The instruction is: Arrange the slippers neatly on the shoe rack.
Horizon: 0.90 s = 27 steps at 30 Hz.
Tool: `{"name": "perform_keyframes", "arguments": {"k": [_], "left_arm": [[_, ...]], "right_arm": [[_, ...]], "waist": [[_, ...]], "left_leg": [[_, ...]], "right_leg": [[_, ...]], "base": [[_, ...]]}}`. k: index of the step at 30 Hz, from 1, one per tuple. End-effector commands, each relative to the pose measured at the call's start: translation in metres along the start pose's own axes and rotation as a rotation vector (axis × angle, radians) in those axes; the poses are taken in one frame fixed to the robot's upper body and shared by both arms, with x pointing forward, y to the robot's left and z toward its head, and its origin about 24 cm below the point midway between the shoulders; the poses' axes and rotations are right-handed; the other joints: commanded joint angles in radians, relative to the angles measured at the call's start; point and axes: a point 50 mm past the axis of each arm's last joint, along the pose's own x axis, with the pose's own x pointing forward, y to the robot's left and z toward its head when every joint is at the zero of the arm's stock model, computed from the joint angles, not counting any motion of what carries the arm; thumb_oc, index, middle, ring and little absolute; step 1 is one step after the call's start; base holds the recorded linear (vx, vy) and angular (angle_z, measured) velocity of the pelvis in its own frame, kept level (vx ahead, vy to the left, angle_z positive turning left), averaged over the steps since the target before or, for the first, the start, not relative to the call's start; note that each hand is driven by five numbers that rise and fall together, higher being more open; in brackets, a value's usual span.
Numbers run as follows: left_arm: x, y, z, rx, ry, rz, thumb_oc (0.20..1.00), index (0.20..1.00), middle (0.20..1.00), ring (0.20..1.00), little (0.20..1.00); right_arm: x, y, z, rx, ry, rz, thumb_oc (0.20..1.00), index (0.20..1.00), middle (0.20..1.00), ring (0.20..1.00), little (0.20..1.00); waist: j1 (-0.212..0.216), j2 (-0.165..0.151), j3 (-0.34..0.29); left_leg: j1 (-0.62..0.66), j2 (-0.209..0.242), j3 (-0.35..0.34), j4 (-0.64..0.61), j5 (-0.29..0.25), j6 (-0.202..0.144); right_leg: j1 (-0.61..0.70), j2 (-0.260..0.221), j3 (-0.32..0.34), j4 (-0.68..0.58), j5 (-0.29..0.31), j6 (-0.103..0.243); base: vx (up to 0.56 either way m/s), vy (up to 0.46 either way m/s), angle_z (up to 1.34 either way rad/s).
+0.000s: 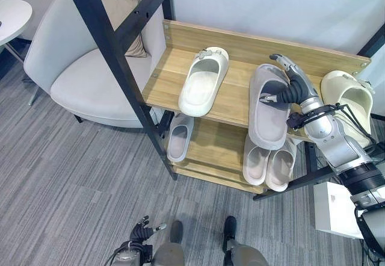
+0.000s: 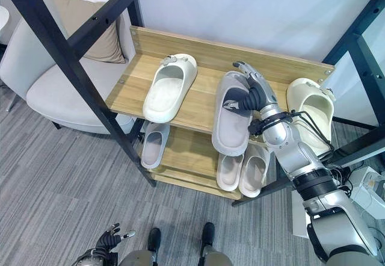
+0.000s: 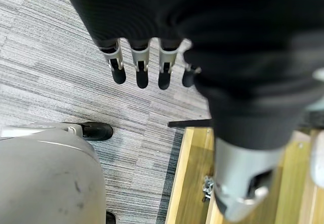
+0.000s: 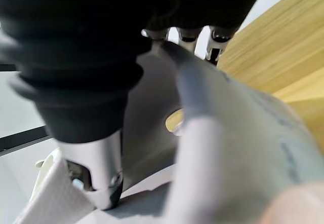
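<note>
A large grey slipper (image 1: 267, 118) lies lengthwise on the top shelf of the wooden shoe rack (image 1: 234, 100), its heel hanging over the front edge. My right hand (image 1: 296, 88) is open at its strap (image 4: 228, 148), fingers (image 4: 216, 49) over the top and thumb inside the opening. A cream slipper (image 1: 204, 80) rests to its left on the same shelf, and another cream slipper (image 1: 352, 100) at the shelf's right end. On the lower shelf sit a small grey slipper (image 1: 179, 135) and a pale pair (image 1: 267, 165). My left hand (image 1: 142, 232) hangs open low over the carpet.
Black slanted frame bars (image 1: 105, 31) cross in front of the rack's left side. A light grey armchair (image 1: 90, 73) with a cushion stands left of the rack, a round white table (image 1: 12, 14) beyond it. A white box (image 1: 332, 209) sits on the floor at the right.
</note>
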Motion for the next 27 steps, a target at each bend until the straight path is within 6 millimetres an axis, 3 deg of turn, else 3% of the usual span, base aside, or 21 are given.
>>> {"name": "perform_keyframes", "arguments": {"k": [1,5,6,7,8,9,10,14,21,25,26,27], "left_arm": [[0.001,-0.006,0.0,0.054,-0.002,-0.019,1.0,1.0,1.0,1.0,1.0],[0.002,-0.001,0.0,0.06,0.0,-0.009,1.0,1.0,1.0,1.0,1.0],[0.002,0.001,0.002,0.061,-0.004,-0.005,1.0,1.0,1.0,1.0,1.0],[0.002,0.001,0.003,0.061,-0.005,-0.005,1.0,1.0,1.0,1.0,1.0],[0.002,0.003,0.004,0.065,-0.008,-0.001,1.0,1.0,1.0,1.0,1.0],[0.003,0.003,0.005,0.063,-0.011,0.002,1.0,1.0,1.0,1.0,1.0],[0.003,0.005,0.006,0.067,-0.011,0.006,1.0,1.0,1.0,1.0,1.0],[0.005,0.007,0.01,0.062,-0.022,0.017,1.0,1.0,1.0,1.0,1.0],[0.005,0.008,0.01,0.052,-0.022,0.029,1.0,1.0,1.0,1.0,1.0],[0.004,0.006,0.009,0.055,-0.023,0.027,1.0,1.0,1.0,1.0,1.0],[0.004,0.006,0.009,0.038,-0.023,0.036,1.0,1.0,1.0,1.0,1.0],[0.004,0.007,0.009,0.041,-0.022,0.036,1.0,1.0,1.0,1.0,1.0]], "right_arm": [[0.014,-0.012,0.003,-0.136,-0.028,0.014,1.0,1.0,1.0,1.0,1.0],[0.026,-0.015,-0.007,-0.369,0.011,0.077,1.0,1.0,1.0,1.0,1.0],[0.027,-0.014,-0.015,-0.433,0.042,0.1,0.937,0.937,0.937,0.937,0.937],[0.03,-0.015,-0.015,-0.472,0.048,0.111,0.655,0.655,0.655,0.655,0.655],[0.033,-0.017,-0.016,-0.539,0.051,0.13,0.586,0.586,0.586,0.586,0.586],[0.037,-0.018,-0.015,-0.562,0.053,0.136,0.3,0.3,0.3,0.3,0.3],[0.037,-0.018,-0.02,-0.625,0.066,0.163,0.2,0.2,0.2,0.2,0.2],[0.04,-0.018,-0.023,-0.644,0.094,0.174,0.2,0.2,0.2,0.2,0.2],[0.034,-0.006,-0.03,-0.516,0.132,0.144,0.2,0.2,0.2,0.2,0.2],[0.032,-0.015,-0.016,-0.445,0.068,0.049,0.2,0.2,0.2,0.2,0.2],[0.025,-0.027,0.003,-0.357,-0.027,-0.067,0.2,0.2,0.2,0.2,0.2],[0.024,-0.027,0.003,-0.357,-0.024,-0.067,0.2,0.2,0.2,0.2,0.2]], "waist": [[0.018,-0.02,-0.028],[0.029,-0.027,-0.018],[0.034,-0.028,-0.016],[0.034,-0.028,-0.015],[0.041,-0.03,-0.014],[0.04,-0.031,-0.012],[0.045,-0.035,-0.012],[0.053,-0.041,-0.006],[0.061,-0.047,-0.004],[0.058,-0.043,-0.005],[0.046,-0.037,-0.004],[0.048,-0.038,-0.004]], "left_leg": [[-0.007,-0.009,-0.027,-0.002,-0.052,0.01],[-0.014,-0.009,-0.034,0.0,-0.051,0.01],[-0.018,-0.009,-0.037,0.001,-0.05,0.01],[-0.021,-0.01,-0.038,0.002,-0.049,0.009],[-0.025,-0.011,-0.041,0.003,-0.049,0.009],[-0.03,-0.011,-0.043,0.005,-0.048,0.009],[-0.034,-0.012,-0.047,0.005,-0.047,0.009],[-0.048,-0.013,-0.06,0.01,-0.045,0.008],[-0.064,-0.017,-0.074,0.019,-0.044,0.011],[-0.058,-0.016,-0.069,0.017,-0.047,0.011],[-0.054,-0.016,-0.064,0.016,-0.049,0.012],[-0.053,-0.016,-0.064,0.016,-0.049,0.012]], "right_leg": [[0.075,-0.05,-0.002,0.005,-0.133,0.066],[0.071,-0.05,-0.006,0.006,-0.131,0.068],[0.069,-0.05,-0.007,0.006,-0.13,0.068],[0.069,-0.05,-0.008,0.006,-0.13,0.069],[0.067,-0.051,-0.009,0.006,-0.129,0.069],[0.066,-0.052,-0.01,0.007,-0.128,0.068],[0.064,-0.052,-0.012,0.007,-0.127,0.069],[0.057,-0.053,-0.02,0.009,-0.125,0.068],[0.054,-0.055,-0.029,0.01,-0.125,0.068],[0.056,-0.056,-0.027,0.01,-0.126,0.068],[0.056,-0.055,-0.022,0.01,-0.129,0.069],[0.057,-0.055,-0.022,0.01,-0.129,0.069]], "base": [[0.0,0.0,0.0],[0.0,0.0,0.0],[-0.01,0.012,0.05],[-0.01,0.014,0.07],[-0.02,0.008,0.1],[-0.02,0.009,0.08],[-0.02,0.002,0.09],[-0.02,-0.002,0.11],[0.0,0.005,0.07],[0.0,0.007,0.07],[0.0,0.0,0.0],[0.0,0.0,0.0]]}}
